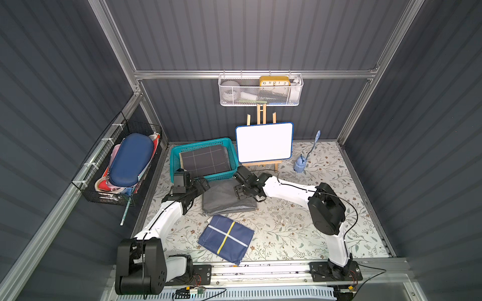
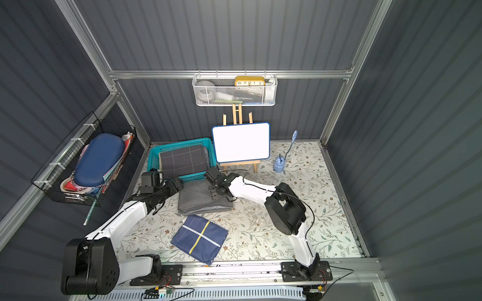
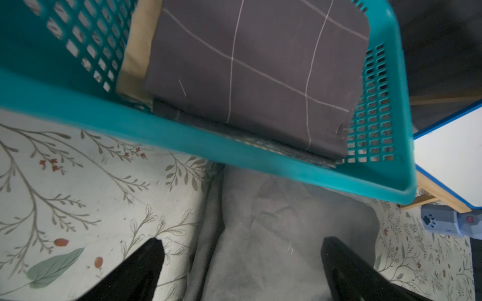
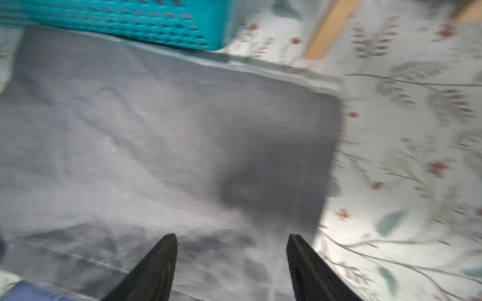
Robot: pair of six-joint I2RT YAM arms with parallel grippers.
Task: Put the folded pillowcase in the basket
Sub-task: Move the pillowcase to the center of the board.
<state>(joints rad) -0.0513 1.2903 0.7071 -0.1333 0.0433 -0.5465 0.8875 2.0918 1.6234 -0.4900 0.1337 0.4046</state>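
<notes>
Gaping over opposite grey pillowcase (image 1: 227, 200) edges: left pincer (image 3: 241, 245), right pincer (image 4: 232, 238); basket (image 1: 221, 176) alongside.

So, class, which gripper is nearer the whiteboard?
Right. The right gripper is over the edge of the grey pillowcase nearest the whiteboard; the left gripper is over its opposite edge, in front of the basket.

Whiteboard (image 1: 264, 142) on wooden easel (image 1: 261, 114); yellow clock (image 1: 274, 81) in white mesh basket (image 1: 287, 97); blue case (image 1: 130, 159) in black wire basket (image 1: 109, 199).

Pillowcase (image 1: 227, 199) on the table (image 1: 300, 229), just in front of the basket (image 1: 221, 176); another cloth (image 1: 204, 161) inside the basket.
</notes>
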